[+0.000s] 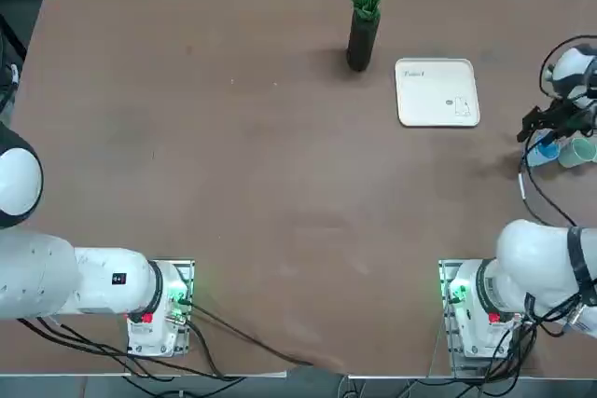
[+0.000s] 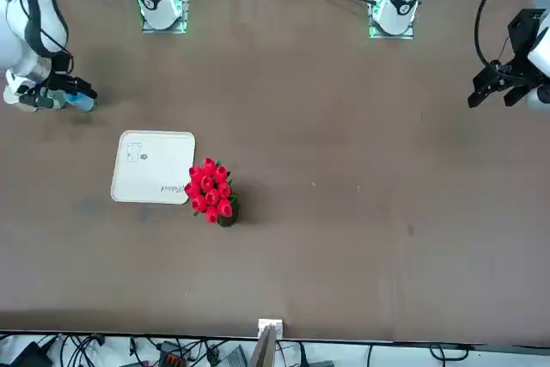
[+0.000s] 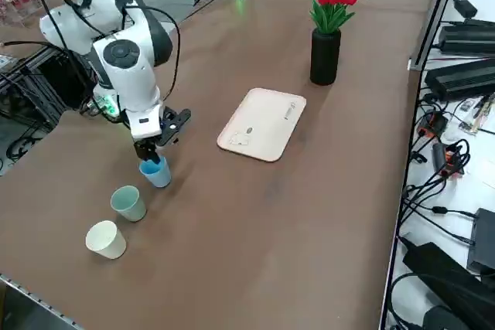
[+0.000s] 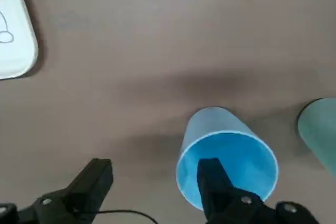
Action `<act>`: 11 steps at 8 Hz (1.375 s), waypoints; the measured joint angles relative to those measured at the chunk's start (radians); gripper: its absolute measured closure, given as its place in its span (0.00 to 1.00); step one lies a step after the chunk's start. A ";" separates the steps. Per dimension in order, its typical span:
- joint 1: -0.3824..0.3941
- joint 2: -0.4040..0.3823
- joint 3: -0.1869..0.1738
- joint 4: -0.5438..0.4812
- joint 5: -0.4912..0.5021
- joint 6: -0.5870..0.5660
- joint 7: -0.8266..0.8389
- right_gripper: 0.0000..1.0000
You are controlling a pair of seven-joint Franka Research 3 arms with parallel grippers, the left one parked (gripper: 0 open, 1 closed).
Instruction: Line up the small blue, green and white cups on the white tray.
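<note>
Right side view: the right gripper (image 3: 160, 149) is placed just over the blue cup (image 3: 156, 174), which is stood upright on the worktop (image 3: 255, 214), mouth up. In the right wrist view its jaws are seen spread wide, with nothing held between them. One finger (image 4: 212, 174) is lined up with the cup's mouth, the other (image 4: 100, 177) with bare worktop outside it. Whether the first is dipped inside the rim or only held above it cannot be told.

The cup is thus set off-centre from the jaws, toward the side of the green cup (image 3: 128, 203). With its axis vertical, a pinch on the wall, one finger inside and one outside, appears to be set up; for a grip round the whole cup, a shift toward the green one would be needed. The rim could be knocked if the descent is made off line.

The white cup (image 3: 105, 239) is found beyond the green, farther from the tray (image 3: 263, 124). By the right arm all three are most easily reached. The tray is to be approached leftward and slightly outward from the robot's bases; no cup has been placed on it.
</note>
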 joint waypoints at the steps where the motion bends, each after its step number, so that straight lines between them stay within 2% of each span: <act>1: -0.008 0.009 0.000 -0.006 0.000 0.020 0.000 0.07; 2: -0.019 0.019 0.000 -0.007 0.000 0.032 -0.001 0.12; 4: -0.031 0.030 0.000 -0.007 0.000 0.041 -0.002 0.53; 6: -0.034 0.029 0.000 -0.006 -0.002 0.044 -0.002 0.89; 7: -0.041 0.021 0.000 0.000 -0.009 0.045 -0.002 0.95; 10: -0.041 0.016 0.006 0.003 -0.009 0.041 -0.002 0.95; 11: -0.038 0.005 0.019 0.021 -0.009 0.010 0.001 0.95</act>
